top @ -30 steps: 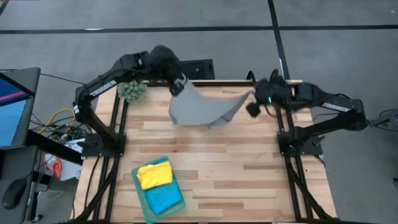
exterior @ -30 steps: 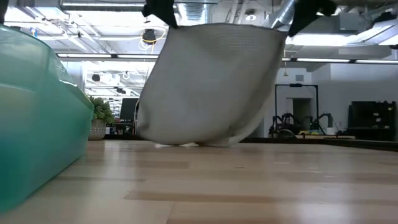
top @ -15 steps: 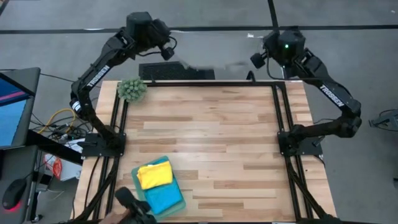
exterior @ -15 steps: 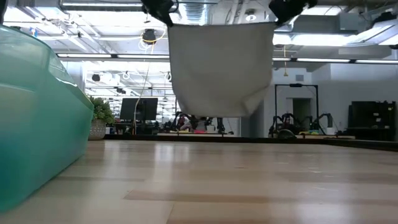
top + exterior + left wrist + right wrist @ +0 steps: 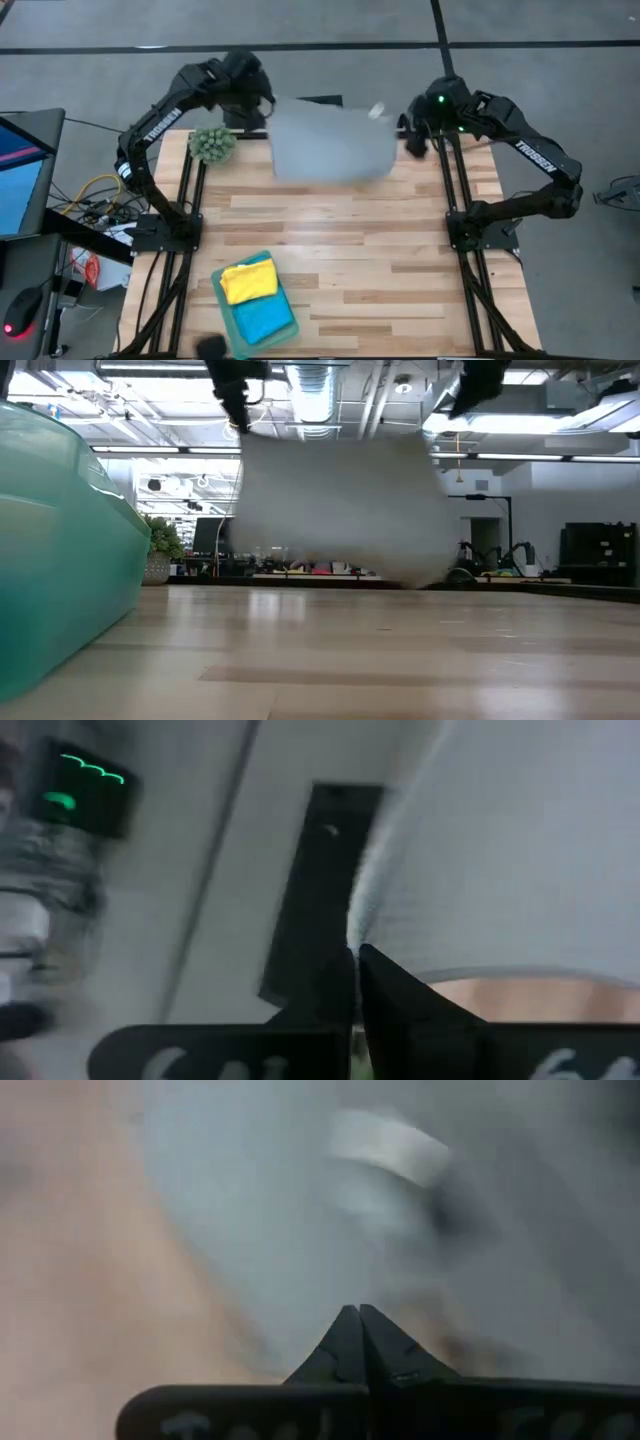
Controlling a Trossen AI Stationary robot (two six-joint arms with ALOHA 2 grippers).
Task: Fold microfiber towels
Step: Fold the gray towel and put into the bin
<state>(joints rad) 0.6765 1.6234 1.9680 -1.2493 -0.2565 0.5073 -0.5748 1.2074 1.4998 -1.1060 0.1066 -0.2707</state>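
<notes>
Grey towel (image 5: 332,142) hangs spread out in the air over the far part of the worktop (image 5: 340,260), held by the left arm only, blurred. In the low view the grey towel (image 5: 335,510) has its lower edge clear of the worktop surface, or nearly so; can't tell for sure. Left tool (image 5: 356,952) pressed together, pinching one top corner of the grey towel, at the towel's left side. Right tool (image 5: 359,1312) pressed together but empty, just off the opposite top corner, at the towel's right side. Fuzzy green plant ball (image 5: 212,144) sits on the worktop just left of the towel, beside the left arm. Teal bin (image 5: 252,303) is well apart from the towel at the near left worktop edge, holding a yellow towel (image 5: 248,280) and a blue towel (image 5: 262,318), both folded.
</notes>
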